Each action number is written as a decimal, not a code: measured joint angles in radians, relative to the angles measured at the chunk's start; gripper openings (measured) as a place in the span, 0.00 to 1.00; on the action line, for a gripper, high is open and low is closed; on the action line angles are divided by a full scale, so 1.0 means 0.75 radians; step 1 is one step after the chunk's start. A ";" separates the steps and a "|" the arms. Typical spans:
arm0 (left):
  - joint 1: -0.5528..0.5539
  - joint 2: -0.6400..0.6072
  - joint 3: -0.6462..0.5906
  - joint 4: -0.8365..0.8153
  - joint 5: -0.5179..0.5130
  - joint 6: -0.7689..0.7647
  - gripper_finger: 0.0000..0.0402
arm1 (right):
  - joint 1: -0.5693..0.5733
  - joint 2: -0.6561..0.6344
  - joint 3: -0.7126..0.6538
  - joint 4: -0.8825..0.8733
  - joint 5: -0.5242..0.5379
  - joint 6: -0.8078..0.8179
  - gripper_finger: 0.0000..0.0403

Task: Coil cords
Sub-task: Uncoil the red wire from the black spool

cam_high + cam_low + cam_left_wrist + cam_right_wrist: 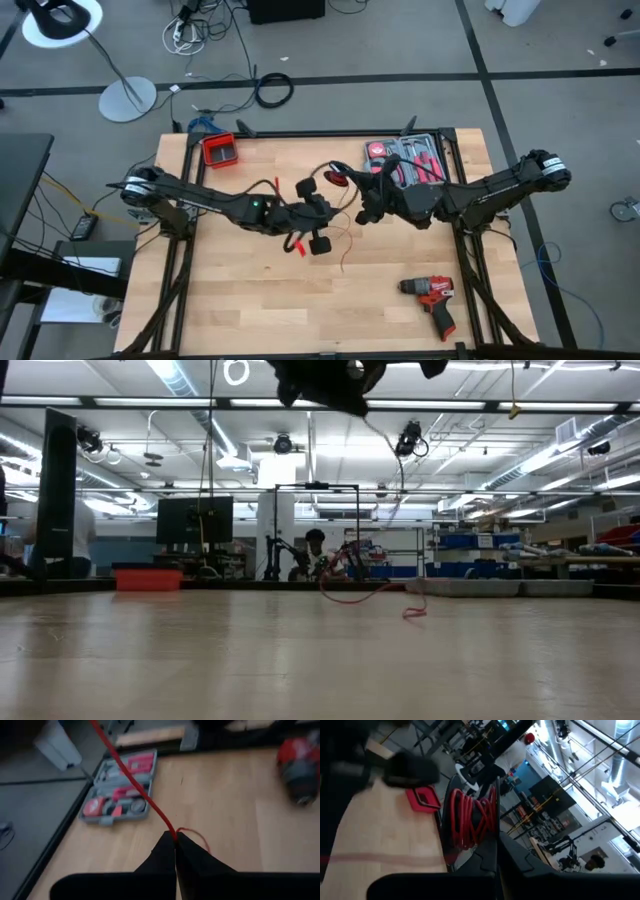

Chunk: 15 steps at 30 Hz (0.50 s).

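The cord is a thin red wire. A small red coil (335, 180) sits in my right gripper (360, 200), above the table's middle; it also shows in the right wrist view (470, 817). From it a red strand (135, 785) runs to my left gripper (328, 210), which is shut on it. Loose red wire (345, 250) trails on the table below. In the low view my left gripper is high above the table, and slack red wire (360, 595) lies on it. My left gripper pinches a single red strand (173, 832) between its two fingertips. The strand runs straight and taut away from the fingers toward the coil. Beyond the fingers a slack loop (197, 836) drops to the table. My right gripper pinches the black rim of the spool that holds the red coil (477, 827) between its two fingers. The coil stands up out of the fingers, lifted clear of the table. The fingers hide the lower part of the loops.
A grey tool case (405, 158) with red tools lies at the far right. A red drill (432, 298) lies near the right front. A red bin (218, 150) stands at the far left corner. A black cable ring (273, 90) lies on the floor beyond.
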 joint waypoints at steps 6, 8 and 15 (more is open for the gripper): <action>0.043 0.042 -0.001 -0.075 -0.086 0.005 0.00 | 0.037 -0.001 0.000 -0.011 0.011 -0.003 0.00; 0.051 0.029 -0.001 -0.158 -0.131 0.003 0.00 | 0.062 -0.001 0.000 -0.051 0.058 -0.024 0.00; 0.048 -0.099 -0.002 -0.451 -0.291 -0.073 0.00 | 0.127 -0.001 0.000 -0.248 0.178 -0.003 0.00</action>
